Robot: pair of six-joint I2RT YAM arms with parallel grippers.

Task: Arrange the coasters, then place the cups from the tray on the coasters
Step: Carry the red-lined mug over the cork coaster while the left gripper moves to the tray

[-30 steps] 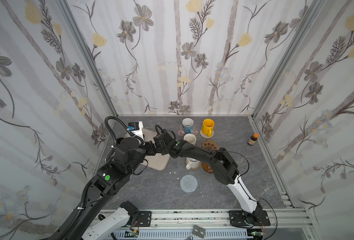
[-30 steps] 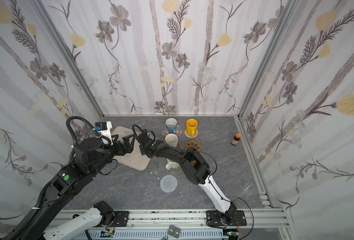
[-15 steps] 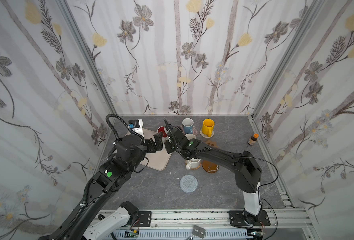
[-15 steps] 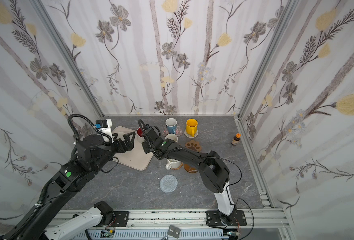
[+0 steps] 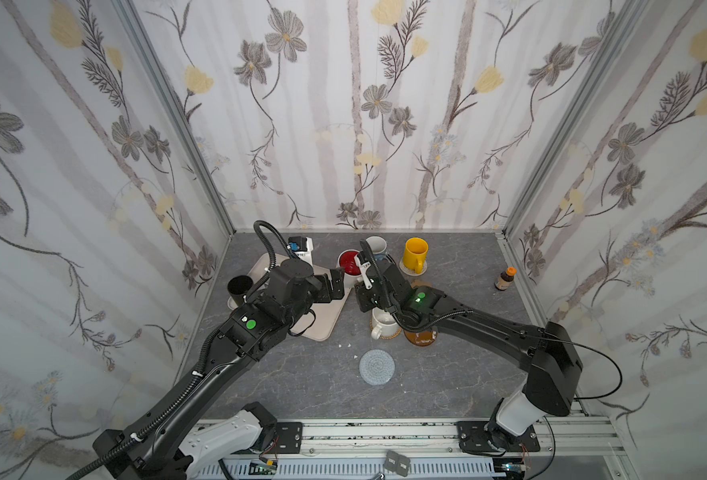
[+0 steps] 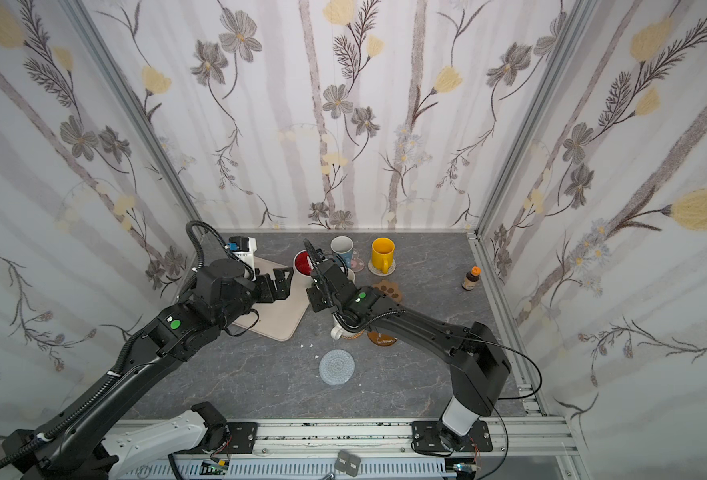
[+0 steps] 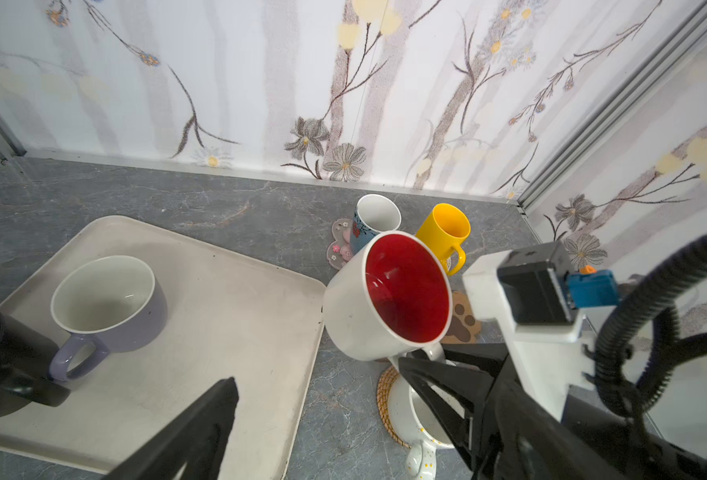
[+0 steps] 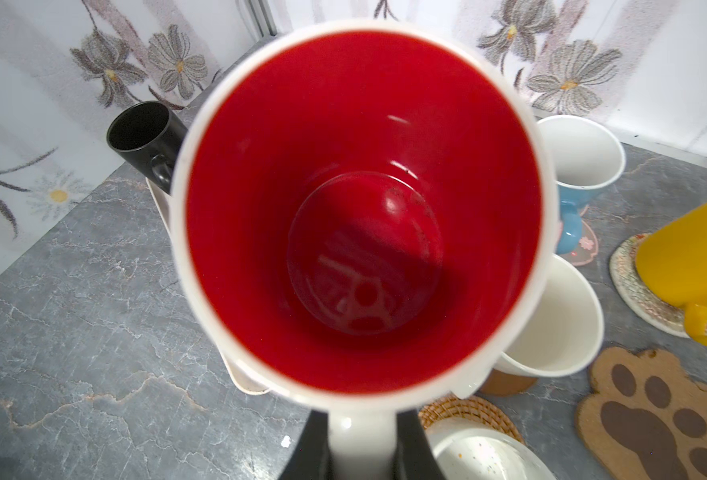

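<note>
Red-lined mug in the air, just off the tray!
The cream tray (image 5: 322,322) sits at the table's left edge. The left gripper (image 7: 316,372) hovers spread wide over the tray's right edge. The right gripper (image 8: 362,449) is clamped on the handle of the white mug with red inside (image 7: 406,286), which hangs tilted beside the tray's far right corner.
</note>
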